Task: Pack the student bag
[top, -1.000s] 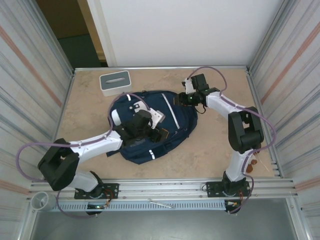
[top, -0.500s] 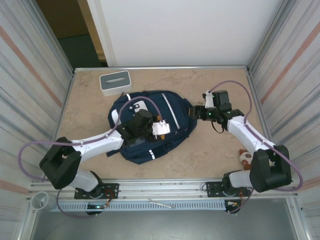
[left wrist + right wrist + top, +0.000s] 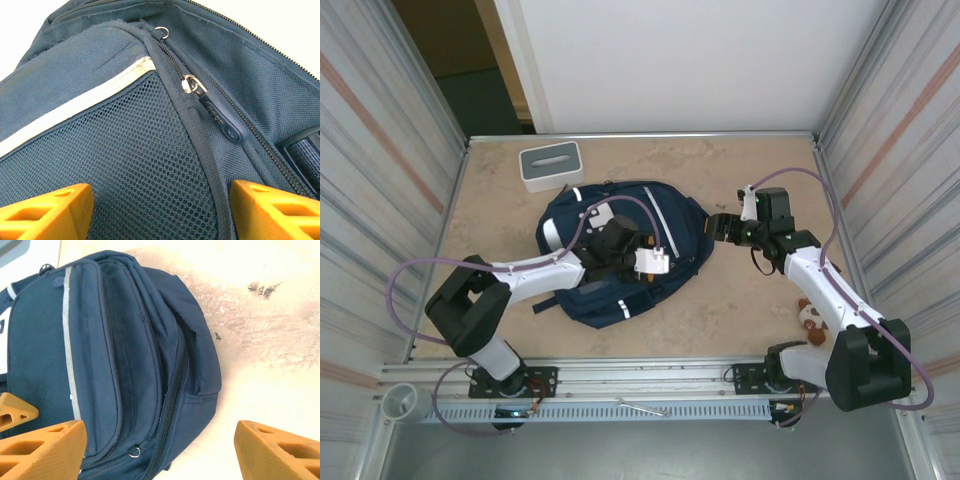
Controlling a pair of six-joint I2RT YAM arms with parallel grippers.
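Beige marbled desk (image 3: 760, 170) is carrying the scene. Left hand (image 3: 160, 206) is hovering wide open and empty over the student bag (image 3: 682, 242), its zipper pull (image 3: 220, 117) at one o'clock. Right hand (image 3: 160, 450) is gaping empty at the bag's three o'clock edge. Centred, the bag is lying flat, a grey-and-white box (image 3: 550, 165) at its eleven o'clock.

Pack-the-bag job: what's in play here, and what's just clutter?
In play: student bag; its zipper pull; left end effector; right end effector.
Lying about: grey-and-white box; small brown-and-white item by the right arm.
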